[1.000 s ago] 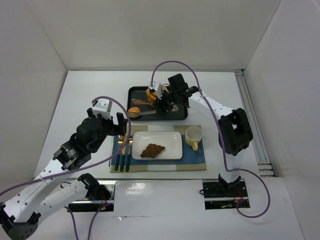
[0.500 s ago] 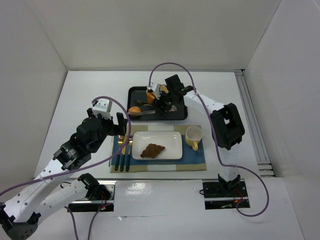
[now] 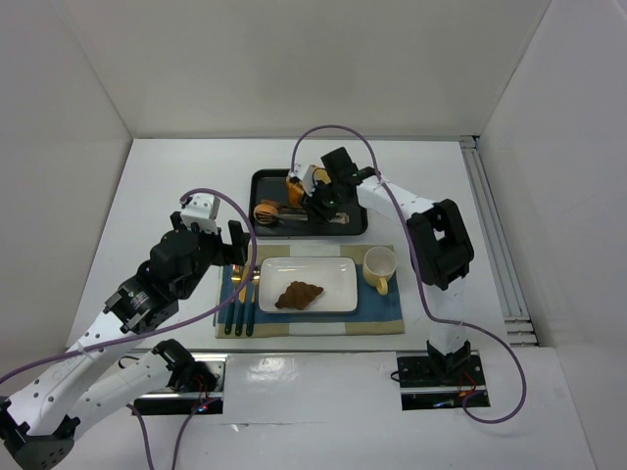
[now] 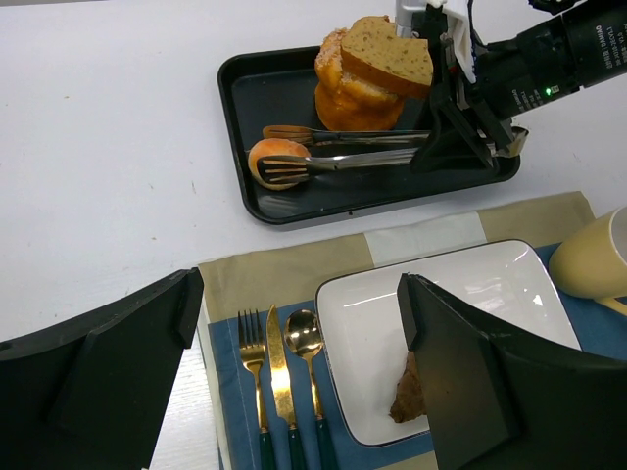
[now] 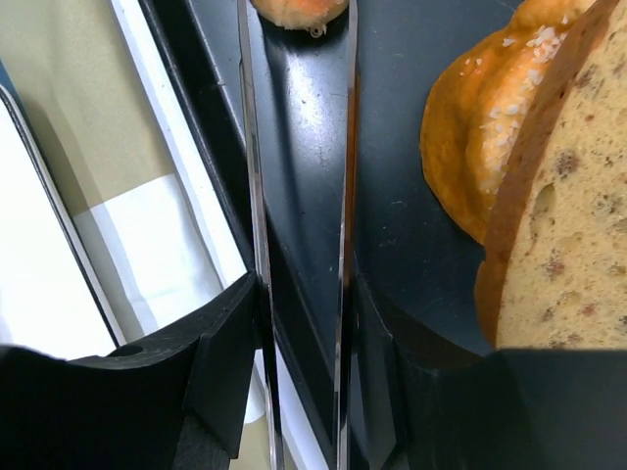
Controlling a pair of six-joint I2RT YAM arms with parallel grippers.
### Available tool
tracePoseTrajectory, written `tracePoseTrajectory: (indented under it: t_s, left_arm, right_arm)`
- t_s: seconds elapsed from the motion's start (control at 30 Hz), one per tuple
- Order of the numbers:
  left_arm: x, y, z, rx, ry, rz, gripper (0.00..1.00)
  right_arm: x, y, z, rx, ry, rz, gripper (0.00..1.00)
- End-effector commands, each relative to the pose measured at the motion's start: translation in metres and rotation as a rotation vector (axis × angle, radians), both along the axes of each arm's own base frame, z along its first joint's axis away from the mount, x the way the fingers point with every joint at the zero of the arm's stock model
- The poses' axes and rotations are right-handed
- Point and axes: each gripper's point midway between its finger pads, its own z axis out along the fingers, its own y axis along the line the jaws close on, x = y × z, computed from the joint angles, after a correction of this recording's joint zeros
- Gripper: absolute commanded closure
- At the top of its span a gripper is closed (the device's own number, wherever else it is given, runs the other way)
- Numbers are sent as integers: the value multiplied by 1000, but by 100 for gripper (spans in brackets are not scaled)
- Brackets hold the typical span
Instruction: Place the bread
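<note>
jaws of the left gripper [image 4: 299,294] stand wide apart and hold nothing, hanging over the gold fork [image 4: 250,343], knife [image 4: 277,367] and spoon [image 4: 302,338] on the blue placemat [image 3: 382,315]. just right of the cutlery the dark croissant [image 3: 298,294] lies on the white plate [image 3: 333,272]. behind them, in the black tray [image 4: 245,98], the small round bun [image 4: 272,155] sits between the tips of the metal tongs [image 4: 362,157], and the oblong slice [image 4: 387,54] rests on a seeded golden roll [image 4: 343,98]. the right gripper [image 4: 456,132] is clamped on the tongs' handles. a yellow cup [image 3: 379,264] stands right of the plate.
</note>
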Motion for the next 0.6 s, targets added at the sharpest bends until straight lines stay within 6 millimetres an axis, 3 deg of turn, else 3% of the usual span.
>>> tracePoseTrajectory:
  t_s: [0.0, 0.03, 0.1, 0.13, 0.2, 0.23, 0.27, 0.33, 0.37, 0.4, 0.57]
  left_arm:
    - [2, -3, 9, -25, -32, -4, 0]
    - [2, -3, 9, -25, -32, -4, 0]
    - [2, -3, 9, -25, -32, -4, 0]
    - [2, -3, 9, -25, -32, -4, 0]
    - [2, -3, 9, -25, -32, -4, 0]
    - [2, -3, 9, -25, -32, -4, 0]
    - [2, -3, 9, -25, -32, -4, 0]
    - [2, -3, 9, -25, -32, -4, 0]
    - [2, -3, 9, -25, -32, -4, 0]
    - [2, -3, 9, -25, -32, -4, 0]
    - [2, -3, 9, -25, -32, -4, 0]
  right_arm:
    - [1, -2, 16, 11, -15, 0, 79]
    - [4, -1, 32, 31, -52, 0, 79]
    - [-4, -3, 38, 45, -57, 7, 80]
    - [-6, -2, 59, 75, -98, 13, 80]
    - [-18, -3, 70, 103, -106, 31, 81]
    - [-21, -10, 89, 121, -141, 23, 81]
    - [-27, -11, 95, 133, -146, 31, 81]
    - [-40, -20, 96, 143, -133, 34, 81]
    - [-48, -25, 110, 150, -161, 42, 81]
    - [-61, -29, 102, 143, -140, 56, 81]
    - [-114, -48, 116, 162, -125, 116, 81]
